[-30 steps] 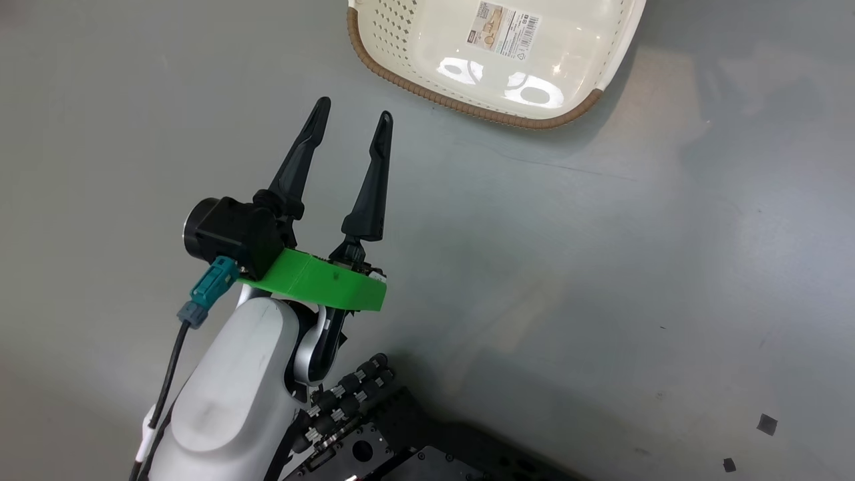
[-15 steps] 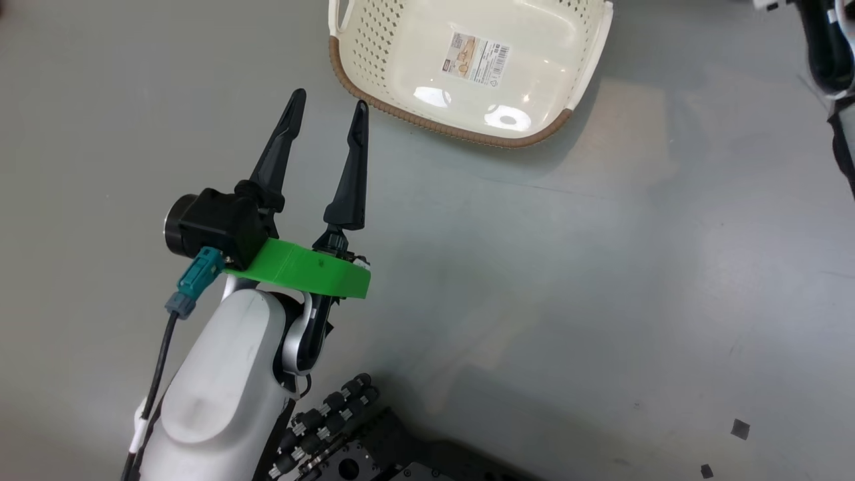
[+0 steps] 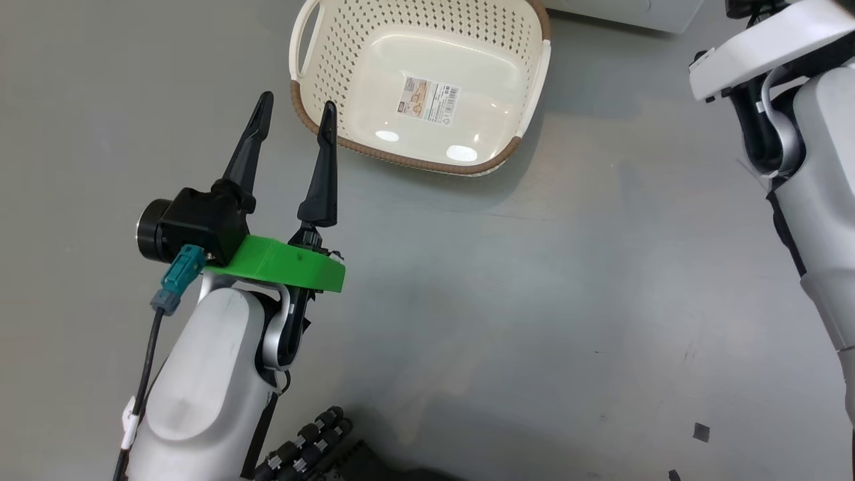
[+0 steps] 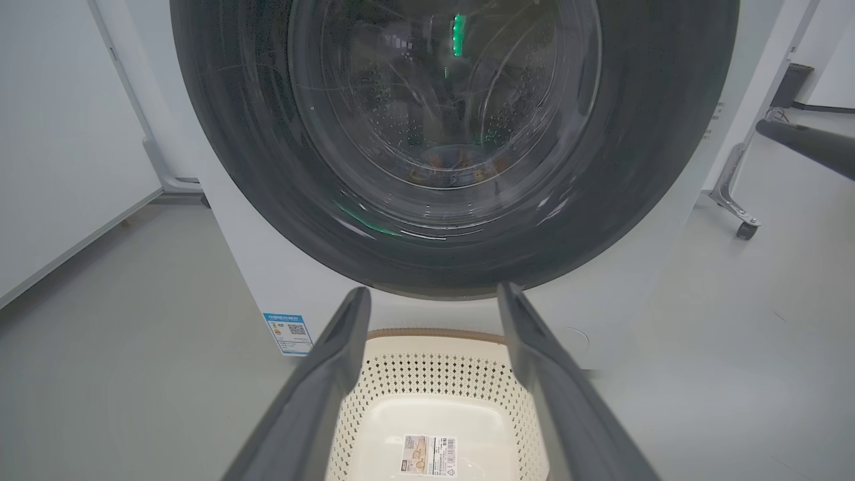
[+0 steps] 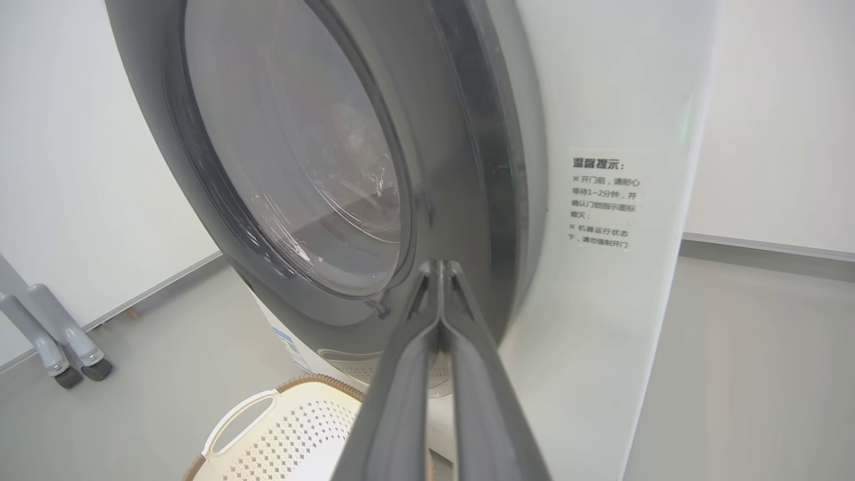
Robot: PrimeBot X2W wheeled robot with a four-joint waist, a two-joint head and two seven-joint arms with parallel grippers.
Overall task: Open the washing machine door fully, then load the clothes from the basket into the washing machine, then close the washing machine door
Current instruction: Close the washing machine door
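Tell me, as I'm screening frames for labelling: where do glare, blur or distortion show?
Head view: sharp, two bright glints on the basket floor. Left wrist view: washing machine door smeared, green streaks in its glass. Right wrist view: wide-angle lens bows the edge of the washing machine.

Large round door point(image 4: 234, 133) with a glossy black rim and bulging clear glass lay shut, flush against the big white front-loading washing machine point(image 4: 254, 280). Cream-white perforated plastic basket point(image 3: 347, 40) with a brown woven rim stood upright on the floor point(image 3: 534, 300) just before the machine, barcode sticker point(image 3: 431, 101) on its bare bottom.
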